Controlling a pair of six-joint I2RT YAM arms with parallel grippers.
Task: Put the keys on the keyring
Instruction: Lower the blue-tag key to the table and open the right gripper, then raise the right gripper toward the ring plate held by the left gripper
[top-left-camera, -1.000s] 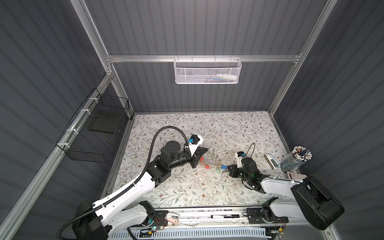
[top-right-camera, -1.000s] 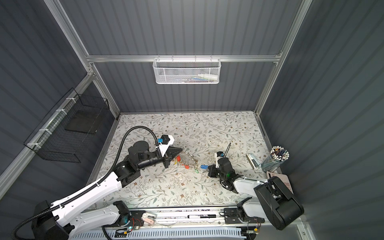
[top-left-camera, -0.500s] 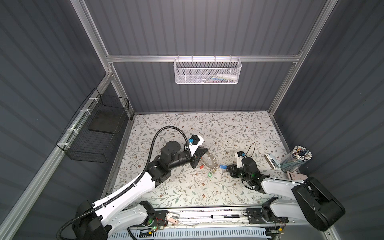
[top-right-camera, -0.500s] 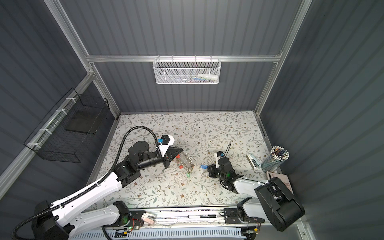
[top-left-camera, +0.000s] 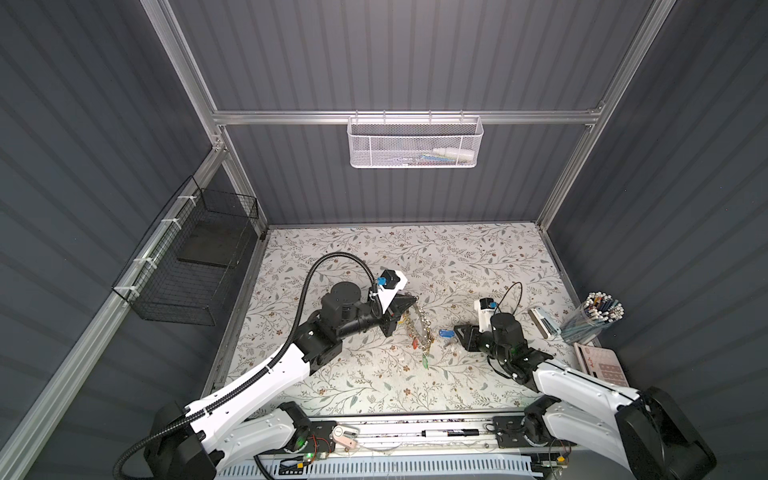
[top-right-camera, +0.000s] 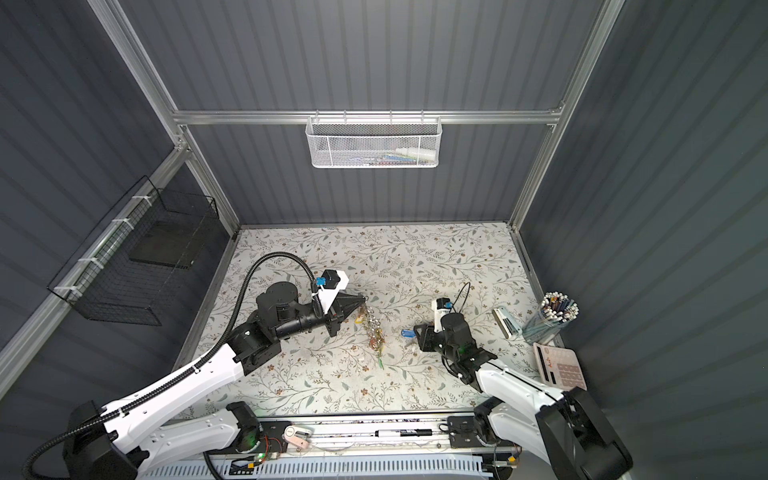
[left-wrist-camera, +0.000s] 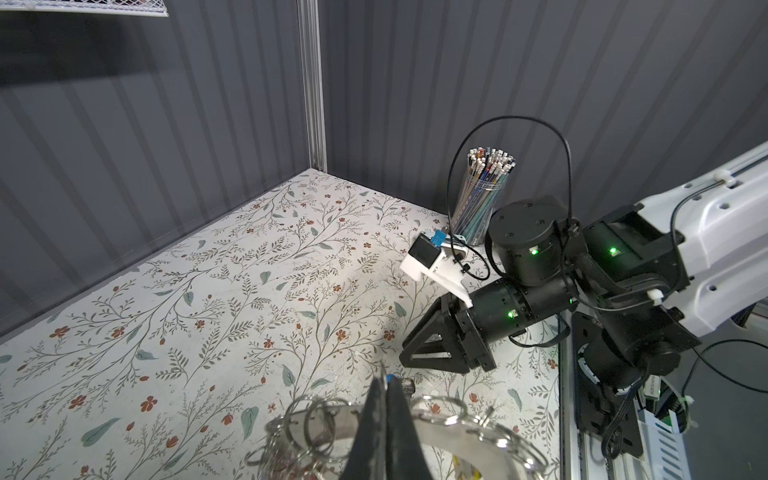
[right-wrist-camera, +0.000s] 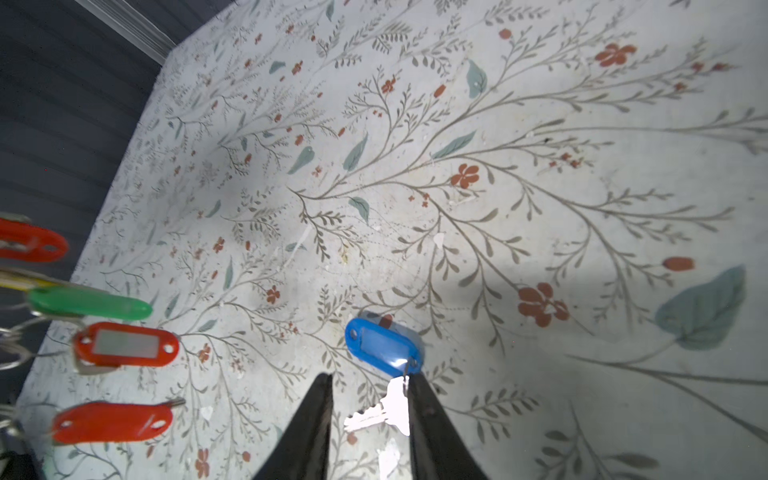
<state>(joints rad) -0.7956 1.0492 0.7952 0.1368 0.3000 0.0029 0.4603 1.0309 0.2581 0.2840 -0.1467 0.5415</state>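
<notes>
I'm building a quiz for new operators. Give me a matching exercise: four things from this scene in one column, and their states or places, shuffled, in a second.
Column 1
1. left claw
2. right claw
3. keys
4. pencil cup

Column 2
a. upright at the table edge
b. shut on the keyring
c. open, straddling a key
d. lying flat, blue tag attached

Pairs: 1-b, 2-c, 3-d, 4-a

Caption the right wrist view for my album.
Right gripper open around the blue-tagged keys on the floral table; coloured tags alongside.
</notes>
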